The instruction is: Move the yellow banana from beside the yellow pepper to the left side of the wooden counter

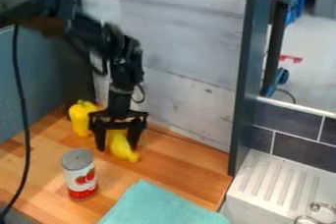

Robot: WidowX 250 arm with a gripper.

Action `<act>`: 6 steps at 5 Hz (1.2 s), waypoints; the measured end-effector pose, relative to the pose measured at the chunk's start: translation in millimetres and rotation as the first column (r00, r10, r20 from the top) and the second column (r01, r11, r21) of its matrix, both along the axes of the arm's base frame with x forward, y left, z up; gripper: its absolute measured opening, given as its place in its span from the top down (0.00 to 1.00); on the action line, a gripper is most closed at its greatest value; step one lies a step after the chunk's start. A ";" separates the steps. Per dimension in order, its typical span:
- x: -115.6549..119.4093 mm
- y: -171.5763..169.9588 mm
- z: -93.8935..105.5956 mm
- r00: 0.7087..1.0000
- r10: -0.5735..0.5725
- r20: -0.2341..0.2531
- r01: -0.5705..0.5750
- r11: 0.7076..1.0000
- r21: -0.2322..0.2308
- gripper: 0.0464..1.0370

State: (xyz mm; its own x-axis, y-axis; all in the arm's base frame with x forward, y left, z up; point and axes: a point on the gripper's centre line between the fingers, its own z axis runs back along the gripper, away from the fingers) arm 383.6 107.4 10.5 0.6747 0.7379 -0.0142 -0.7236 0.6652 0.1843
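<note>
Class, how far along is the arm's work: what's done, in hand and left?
Nothing looks finished. In hand: the gripper is down at the wooden counter, fingers apart around a long yellow item; no firm grip is evident. Left: that item looks unlifted, and the yellow pepper, can and teal cloth sit outside the fingers.

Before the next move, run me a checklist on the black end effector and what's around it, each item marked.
1. End effector open, fingers either side of the curved yellow object: ok
2. Firm contact on both sides: cannot tell
3. Wide space around the end effector: not ok, yellow bell pepper close by
4. Silver-topped can with red-and-white label upright, apart from the fingers: ok
5. Teal cloth apart from the fingers: ok
</note>
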 end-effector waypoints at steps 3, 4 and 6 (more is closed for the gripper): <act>-1.7 -5.3 -0.4 0.999 0.015 0.048 -0.014 1.000 -0.024 0.45; 5.6 -9.9 20.5 0.991 0.024 0.131 -0.018 0.999 -0.049 0.45; -6.6 -6.4 72.3 0.966 0.081 0.244 -0.063 0.995 -0.081 0.45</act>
State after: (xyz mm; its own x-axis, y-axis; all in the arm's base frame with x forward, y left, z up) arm 377.0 101.0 82.8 0.6094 0.7876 0.0911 -0.7869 0.6149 -0.0524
